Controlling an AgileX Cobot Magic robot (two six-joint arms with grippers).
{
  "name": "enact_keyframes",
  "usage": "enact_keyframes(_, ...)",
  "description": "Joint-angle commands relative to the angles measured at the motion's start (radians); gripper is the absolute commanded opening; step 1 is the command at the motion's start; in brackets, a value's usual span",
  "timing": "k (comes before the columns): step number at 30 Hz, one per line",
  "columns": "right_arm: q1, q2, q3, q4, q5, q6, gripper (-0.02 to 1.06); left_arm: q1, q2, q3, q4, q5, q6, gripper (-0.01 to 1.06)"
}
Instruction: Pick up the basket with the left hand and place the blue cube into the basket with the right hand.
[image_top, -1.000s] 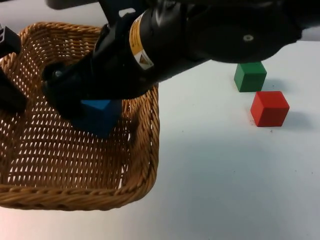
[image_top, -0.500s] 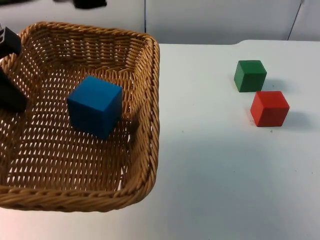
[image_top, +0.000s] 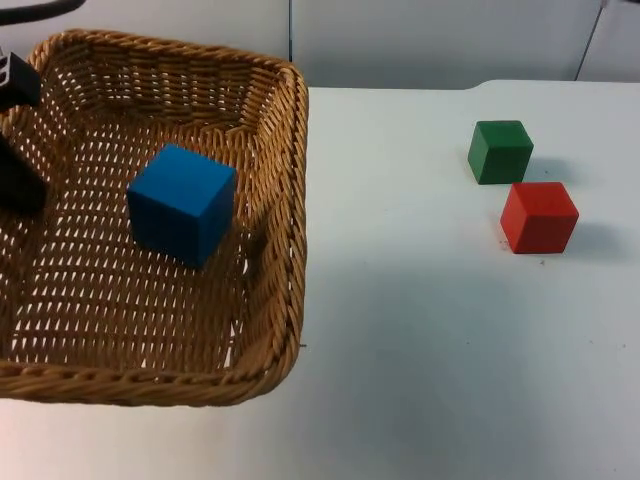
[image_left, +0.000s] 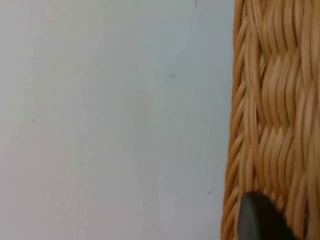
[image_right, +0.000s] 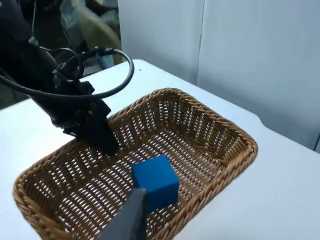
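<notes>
The blue cube (image_top: 181, 204) rests inside the basket (image_top: 292, 200), whose rim the left gripper (image_top: 18, 170) clamps above the white surface (image_top: 430, 330). The right gripper (image_right: 131, 220) hangs above and off to one side, empty; its finger gap cannot be told. The placing looks done; what remains is holding the basket level. Green cube (image_top: 500, 151) and red cube (image_top: 539, 216) sit apart.

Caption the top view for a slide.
Blue cube sits in the basket; left gripper holds its rim.
</notes>
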Motion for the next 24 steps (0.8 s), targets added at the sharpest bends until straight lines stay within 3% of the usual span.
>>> enact_keyframes(1, 0.004, -0.117, 0.065, 0.000, 0.017, 0.018, 1.01, -0.001, -0.006, -0.001, -0.031, -0.040, 0.007, 0.00)
enact_keyframes(8, 0.004, -0.371, 0.145, 0.070, 0.168, -0.024, 1.01, -0.001, 0.030, -0.001, -0.031, -0.112, 0.036, 0.00)
enact_keyframes(12, 0.004, -0.491, 0.147, 0.214, 0.302, -0.239, 1.01, -0.001, 0.104, -0.001, -0.045, -0.162, 0.100, 0.00)
enact_keyframes(18, 0.004, -0.498, 0.150, 0.318, 0.362, -0.360, 1.01, -0.001, 0.227, -0.001, -0.089, -0.247, 0.172, 0.00)
enact_keyframes(24, 0.004, -0.498, 0.150, 0.325, 0.376, -0.360, 1.01, -0.001, 0.307, -0.014, -0.136, -0.272, 0.251, 0.00)
